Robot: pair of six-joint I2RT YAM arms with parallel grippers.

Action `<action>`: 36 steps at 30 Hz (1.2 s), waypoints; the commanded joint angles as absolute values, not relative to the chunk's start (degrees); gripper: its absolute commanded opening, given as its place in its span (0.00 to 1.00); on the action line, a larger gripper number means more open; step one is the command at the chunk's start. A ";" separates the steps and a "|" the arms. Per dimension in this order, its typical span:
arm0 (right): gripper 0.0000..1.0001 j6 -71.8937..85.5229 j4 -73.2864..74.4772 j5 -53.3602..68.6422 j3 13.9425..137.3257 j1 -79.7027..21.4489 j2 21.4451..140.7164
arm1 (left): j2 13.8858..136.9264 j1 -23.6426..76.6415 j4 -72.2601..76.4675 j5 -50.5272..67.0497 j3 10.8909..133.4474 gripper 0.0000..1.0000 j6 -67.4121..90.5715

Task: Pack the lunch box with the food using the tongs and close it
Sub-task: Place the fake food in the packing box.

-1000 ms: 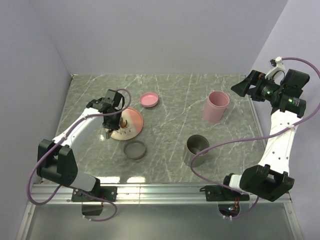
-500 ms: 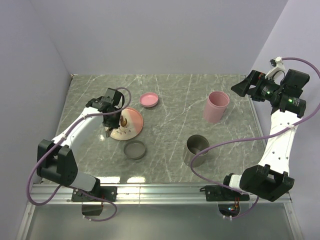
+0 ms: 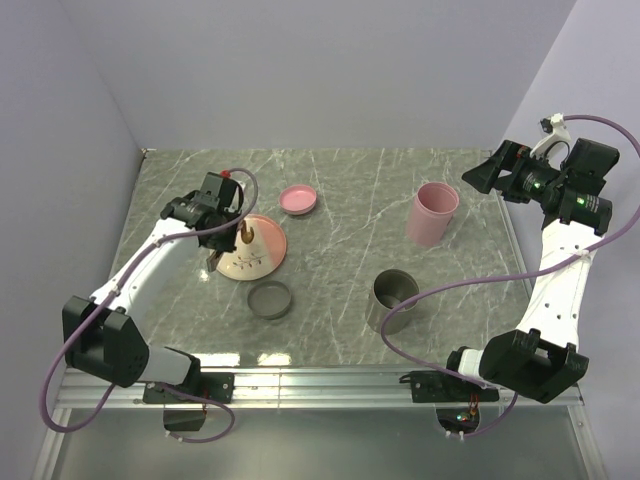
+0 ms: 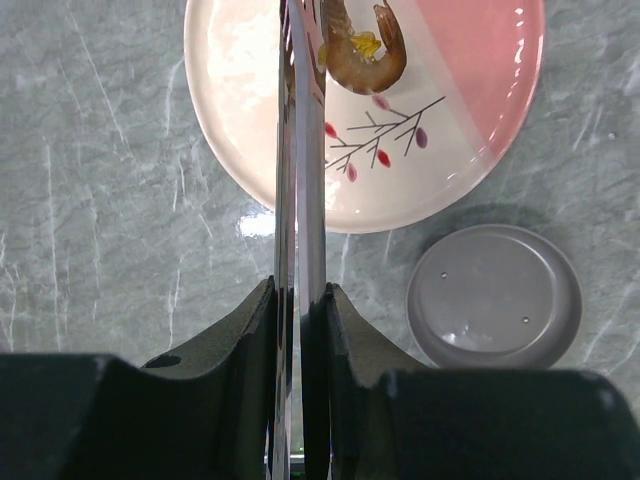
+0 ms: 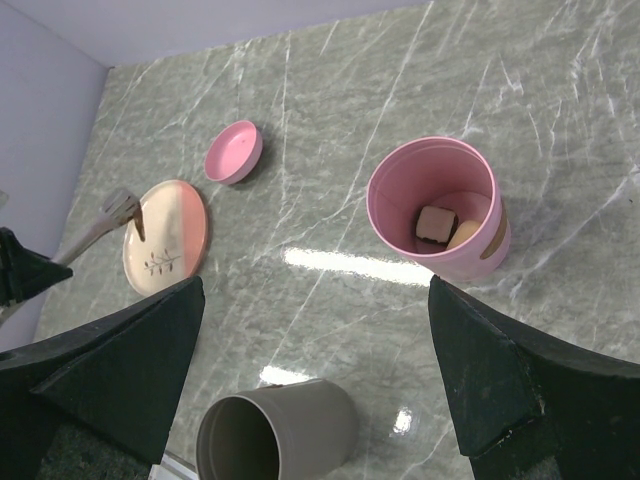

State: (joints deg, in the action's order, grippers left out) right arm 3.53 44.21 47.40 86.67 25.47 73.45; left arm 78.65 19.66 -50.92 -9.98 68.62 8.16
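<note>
Over the pink-and-white plate [image 4: 470, 150], the left fingers [image 4: 245, 325] are pinched nearly together on the tongs [image 4: 300, 200], whose slim arms run forward almost closed. The shrimp [image 4: 365, 55] touches their right side near the tips, though I cannot tell whether it is nipped. It looks light, soft and likely slick, so a gentle squeeze across its thick curled body should suit better than the tail; the right fingers [image 5: 110, 370] stand wide apart, holding nothing, above the pink lunch box [image 5: 395, 185].
</note>
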 commanded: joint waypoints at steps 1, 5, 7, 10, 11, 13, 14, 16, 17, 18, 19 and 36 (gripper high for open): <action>1.00 3.17 43.59 47.29 88.59 25.40 71.98 | 76.20 19.86 -50.89 -8.18 73.29 0.00 7.38; 1.00 2.99 43.77 47.46 88.59 25.40 71.98 | 75.33 19.86 -52.73 -5.19 76.98 0.00 6.42; 1.00 3.69 43.51 48.25 88.51 25.40 72.07 | 74.80 19.86 -53.17 -2.65 79.26 0.00 5.72; 1.00 4.83 42.81 48.87 88.33 25.40 72.16 | 74.09 19.95 -53.61 -0.53 82.00 0.00 5.01; 1.00 5.01 42.72 48.87 88.33 25.40 72.16 | 73.92 20.13 -53.79 0.43 82.61 0.00 4.84; 1.00 5.01 42.71 48.87 88.33 25.40 72.07 | 73.92 20.83 -53.79 1.57 84.02 0.00 4.48; 1.00 4.84 42.63 48.61 88.33 25.40 72.16 | 73.92 21.18 -53.70 2.54 84.63 0.00 4.40; 1.00 4.66 42.98 48.43 88.42 25.40 72.07 | 74.27 22.93 -53.79 3.86 86.91 0.00 3.87; 1.00 4.75 42.89 48.25 88.42 25.31 72.16 | 74.35 23.64 -53.62 4.13 87.71 0.00 3.95; 1.00 4.75 42.98 48.08 88.33 25.40 71.98 | 74.36 25.12 -53.09 5.52 89.19 0.00 3.87; 1.00 4.75 42.98 48.16 88.33 25.31 72.16 | 74.44 26.09 -52.82 5.62 89.90 0.00 3.87; 1.00 3.96 44.38 46.93 90.00 25.40 72.86 | 84.11 49.46 -49.31 12.04 100.63 0.00 3.52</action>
